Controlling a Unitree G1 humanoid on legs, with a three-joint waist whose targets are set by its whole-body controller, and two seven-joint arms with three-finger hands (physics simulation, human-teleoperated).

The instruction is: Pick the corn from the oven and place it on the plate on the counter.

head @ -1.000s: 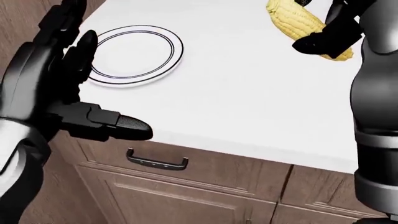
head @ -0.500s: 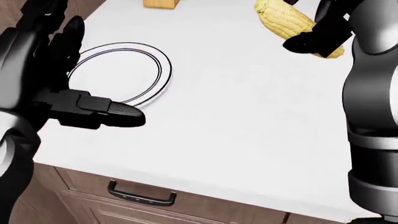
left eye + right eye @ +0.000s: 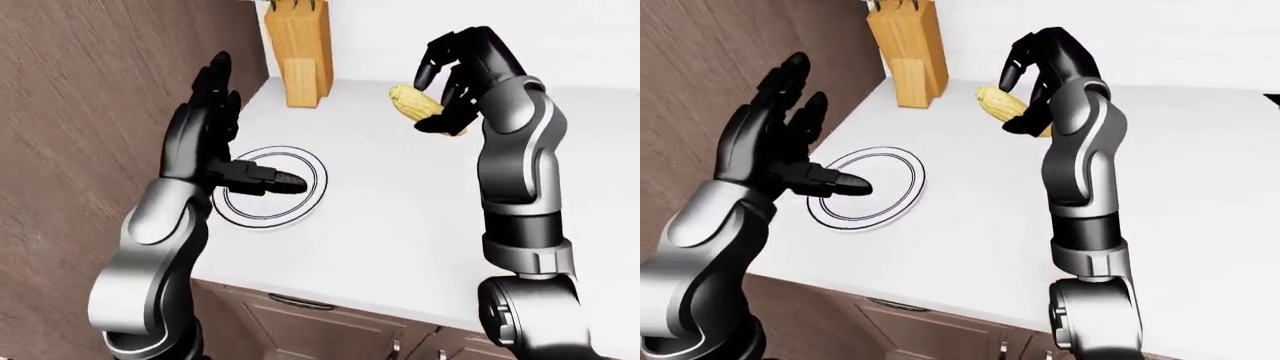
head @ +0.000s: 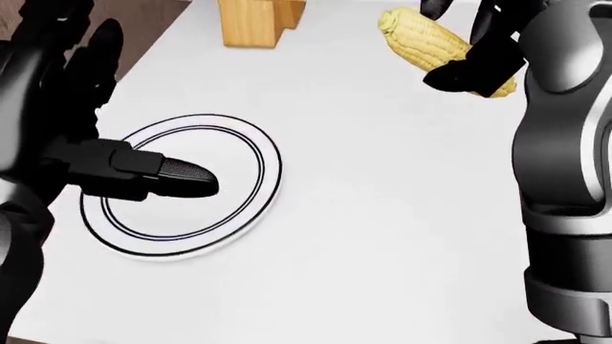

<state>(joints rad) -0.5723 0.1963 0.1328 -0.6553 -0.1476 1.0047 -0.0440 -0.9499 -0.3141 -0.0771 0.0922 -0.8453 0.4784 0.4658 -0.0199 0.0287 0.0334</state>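
Corn [image 4: 442, 49] gripped in right hand [image 3: 458, 82], fingers wrapped round cob, held up above white counter [image 4: 382, 215], off to right of plate [image 4: 250, 215] and well apart from it. Guessing it's carried high to clear counter on way over. Left hand [image 3: 205, 142] empty, fingers spread, one finger poking out over plate, probably just parked. Knife block [image 3: 298, 56] near wall, beyond plate. Corn not on plate yet.
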